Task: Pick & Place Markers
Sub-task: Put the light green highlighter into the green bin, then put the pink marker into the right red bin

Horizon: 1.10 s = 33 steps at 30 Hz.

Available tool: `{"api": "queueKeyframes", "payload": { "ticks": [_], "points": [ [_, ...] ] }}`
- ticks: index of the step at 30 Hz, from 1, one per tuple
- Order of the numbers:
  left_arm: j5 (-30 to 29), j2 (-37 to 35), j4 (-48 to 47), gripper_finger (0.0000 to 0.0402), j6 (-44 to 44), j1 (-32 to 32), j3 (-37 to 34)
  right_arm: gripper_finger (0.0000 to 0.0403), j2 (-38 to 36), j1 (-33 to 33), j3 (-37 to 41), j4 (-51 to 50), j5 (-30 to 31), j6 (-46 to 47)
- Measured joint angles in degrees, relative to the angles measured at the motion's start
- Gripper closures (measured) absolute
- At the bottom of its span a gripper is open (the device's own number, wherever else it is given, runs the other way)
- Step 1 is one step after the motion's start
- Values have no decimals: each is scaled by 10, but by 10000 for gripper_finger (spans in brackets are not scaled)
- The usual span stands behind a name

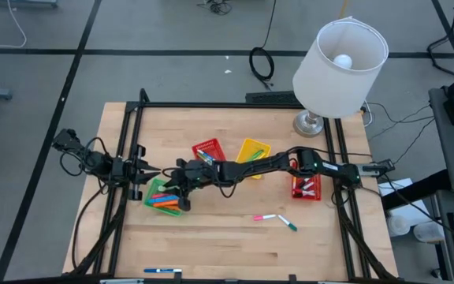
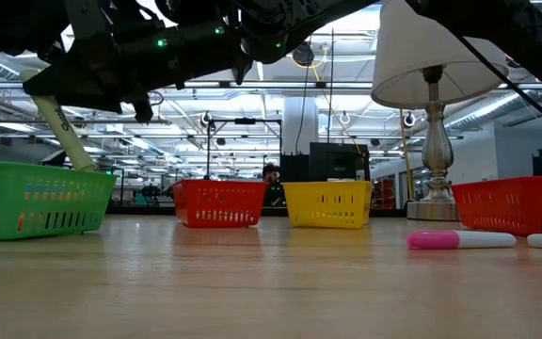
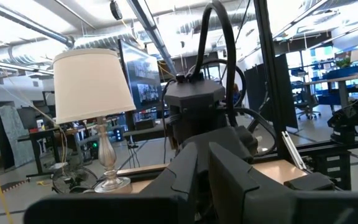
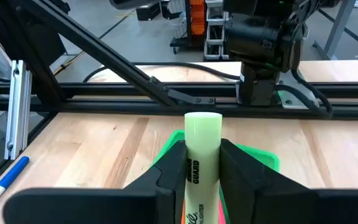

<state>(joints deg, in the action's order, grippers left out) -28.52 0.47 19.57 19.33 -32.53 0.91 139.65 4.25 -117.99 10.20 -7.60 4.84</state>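
right now i see my right gripper (image 4: pixel 202 168) stretched across the wooden bench (image 1: pixel 235 244) to its left side, above the green basket (image 1: pixel 162 196). its jaws sit on either side of a pale green highlighter (image 4: pixel 201 163); the barrel is thick, with a flat blunt end pointing away from the wrist and black lettering along its side. both fingers (image 4: pixel 166 177) press against the barrel, so i read the jaws as clamped on it.

from overhead, the green basket already holds several markers (image 1: pixel 164 202), orange and blue ones lying flat. a red basket (image 1: pixel 209 149) and a yellow basket (image 1: pixel 252 150) stand near the middle of the bench, and a second red basket (image 1: pixel 306 187) on the right side holds a few more pens. two loose markers lie on bare wood toward the front right, one pink and white (image 1: pixel 267 216), one green-tipped (image 1: pixel 288 224), just beside each other. a blue marker (image 1: pixel 162 270) lies at the front edge.

my left gripper (image 1: pixel 143 172) waits at the bench's left edge, near the green basket; its jaws stand slightly open. a lamp (image 1: pixel 336 67) stands at the far right corner.
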Motion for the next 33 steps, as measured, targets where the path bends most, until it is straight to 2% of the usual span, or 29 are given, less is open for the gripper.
{"api": "queueKeyframes", "payload": {
  "ticks": [5, 15, 18, 21, 23, 25, 30, 33],
  "points": [
    [0, 0, 0, 355, 0, 0, 0, 324, 0, 0, 28, 25, 0, 7],
    [0, 0, 4, 355, 0, 0, 0, 238, -1, -1, 33, 38, 0, 15],
    [0, 0, 4, 355, -1, 0, 0, 231, -26, 1, 35, 37, -4, 13],
    [0, 0, 4, 355, -2, 0, 0, 231, -71, 9, 34, 32, -37, 3],
    [0, 0, 3, 355, -3, 0, 0, 238, -108, 23, 33, -9, -58, -13],
    [0, 0, 0, 355, -3, 0, 0, 253, -148, 41, 33, -79, -54, -25],
    [0, 0, -2, 355, -3, 0, 0, 327, -269, 104, 33, -283, 12, -87],
    [0, 0, -3, 355, -3, 0, 0, 382, -358, 146, 66, -311, 53, -116]
  ]
}}
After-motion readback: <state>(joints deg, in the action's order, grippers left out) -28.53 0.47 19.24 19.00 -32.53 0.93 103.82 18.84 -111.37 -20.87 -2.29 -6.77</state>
